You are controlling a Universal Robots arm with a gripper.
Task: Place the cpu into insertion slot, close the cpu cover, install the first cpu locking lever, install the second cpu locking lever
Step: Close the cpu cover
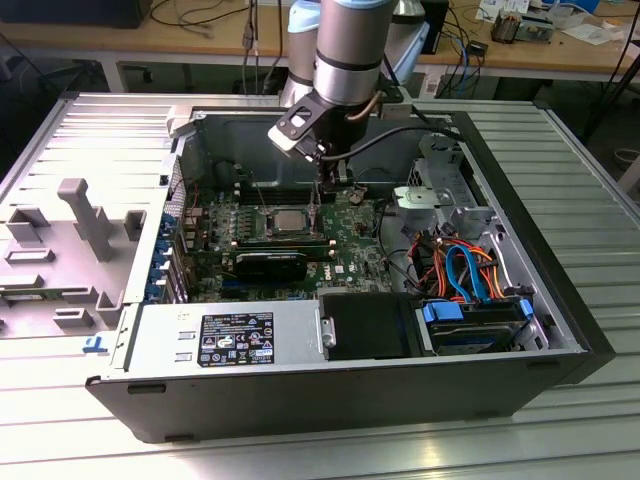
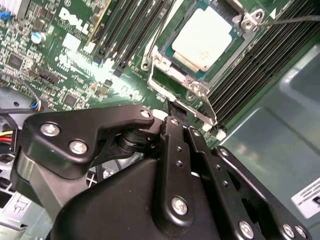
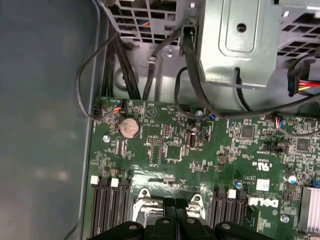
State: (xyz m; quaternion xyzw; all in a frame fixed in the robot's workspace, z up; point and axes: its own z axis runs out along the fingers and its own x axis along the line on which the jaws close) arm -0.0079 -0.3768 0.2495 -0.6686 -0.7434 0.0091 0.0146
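Worktop: slatted metal, with open case on its side at the middle.

Along case's near edge: power supply, black shroud, and drive with blue tabs in the near corner at the exterior view's right.

Just behind drive: orange and blue cables.

Beside case, toward worktop's edge at the exterior view's left: grey moulded tray.

Mid-case: green board, flat on case floor.

Nearest on board: black heatsink.

Just behind heatsink: slot, with cpu seated in it, silver top up.

Cover: raised, standing at slot's right edge in the exterior view, cpu uncovered beside it.

Lever: thin rod beside cover's tab. Latched or not, cannot tell.

At slot's right edge in the exterior view: hand, pointing down, tips at cover's rim. Touching or just apart, cannot tell.

Fingers: drawn together, nothing seen between them.

Farther along board, toward case's far wall: coin cell.

Above far wall: arm, grey and silver, upright.

Beyond worktop: wooden desks strewn with cables.
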